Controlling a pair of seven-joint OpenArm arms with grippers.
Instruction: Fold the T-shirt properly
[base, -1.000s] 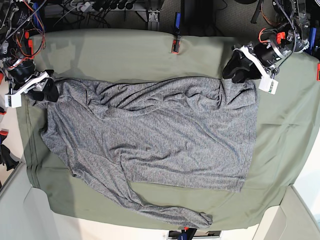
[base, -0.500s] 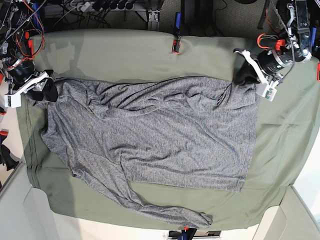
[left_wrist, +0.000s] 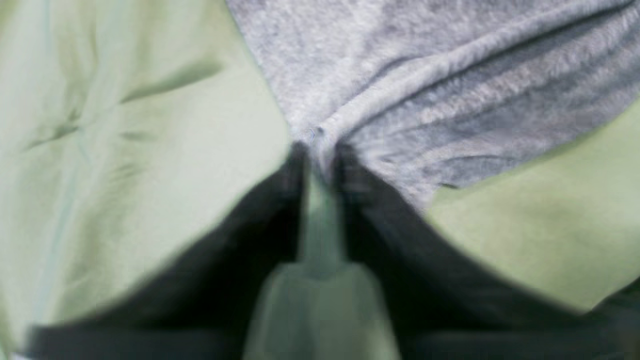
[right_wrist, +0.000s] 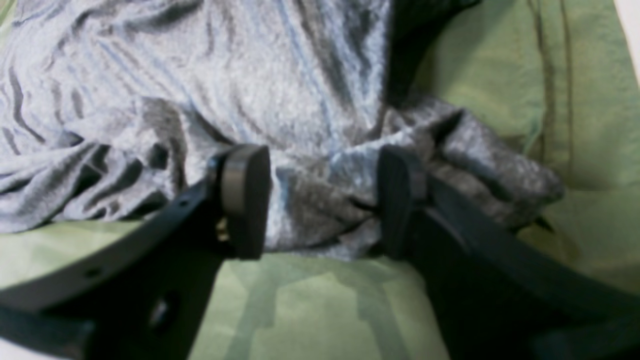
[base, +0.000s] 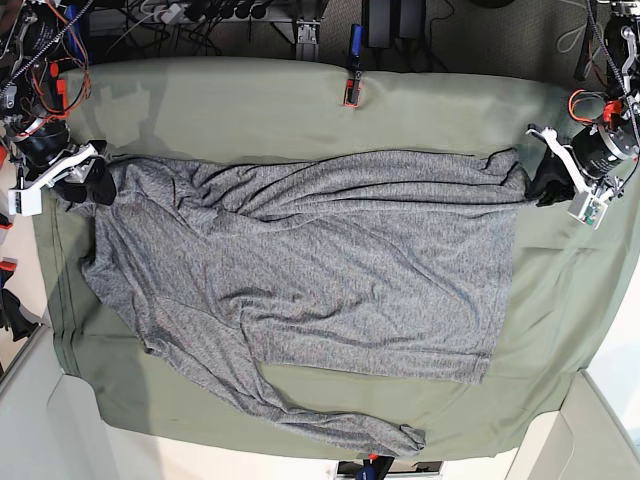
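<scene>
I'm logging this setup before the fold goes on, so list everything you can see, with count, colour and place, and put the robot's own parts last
T-shirt: one, heather grey, long-sleeved, spread wrinkled across the middle of the table.
Table cloth: one, olive green, covering the table under the shirt.
Clamps: one red and black one at the cloth's far edge; others at the edges partly hidden.
Cables: several, dark, beyond the far edge.
Left pincer: one, black, nearly closed on a pinch of the shirt's corner.
Right pincer: one, black, open astride bunched shirt fabric.
</scene>
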